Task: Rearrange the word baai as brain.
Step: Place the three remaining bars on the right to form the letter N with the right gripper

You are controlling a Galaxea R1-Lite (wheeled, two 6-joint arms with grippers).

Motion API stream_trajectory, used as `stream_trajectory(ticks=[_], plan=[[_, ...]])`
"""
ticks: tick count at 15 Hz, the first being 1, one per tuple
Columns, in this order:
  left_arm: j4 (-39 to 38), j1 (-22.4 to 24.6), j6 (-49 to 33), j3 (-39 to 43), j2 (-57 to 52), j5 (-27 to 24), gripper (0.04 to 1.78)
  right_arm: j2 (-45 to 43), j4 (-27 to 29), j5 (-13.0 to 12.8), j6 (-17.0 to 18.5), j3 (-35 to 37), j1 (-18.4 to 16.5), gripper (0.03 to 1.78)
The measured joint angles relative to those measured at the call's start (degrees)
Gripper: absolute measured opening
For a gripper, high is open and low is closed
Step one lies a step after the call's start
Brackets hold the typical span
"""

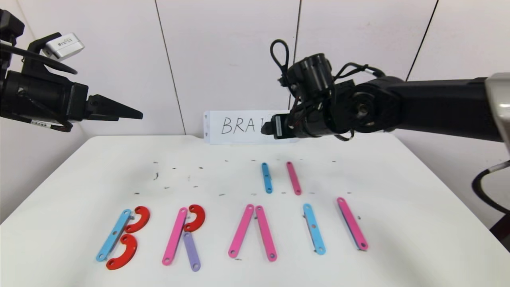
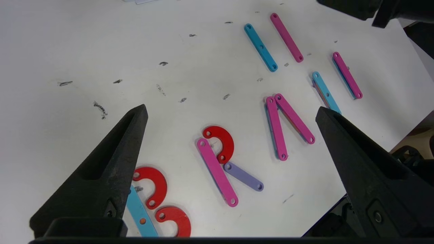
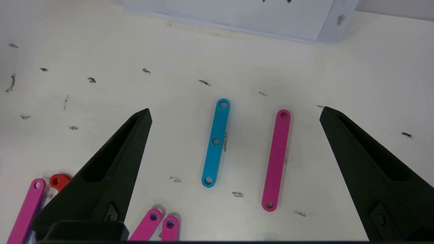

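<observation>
Right gripper (image 3: 234,112) open in front of card (image 1: 239,126), apparently "BRA".

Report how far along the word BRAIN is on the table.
Done: B, R and I stand in the front row. Partly done: A has two pink legs but no crossbar; N has one pink bar. In hand: nothing; the right gripper hangs open above the spare blue bar and spare pink bar. The left gripper waits open, high up on the left.
</observation>
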Motion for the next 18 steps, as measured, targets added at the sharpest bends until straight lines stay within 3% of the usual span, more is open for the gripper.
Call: stream_trajectory(ticks=[18], plan=[[0.00,-0.02,0.00,0.00,0.00,-0.11,1.74,15.96,-0.17,-0.51,1.68,-2.26,3.08,1.74]])
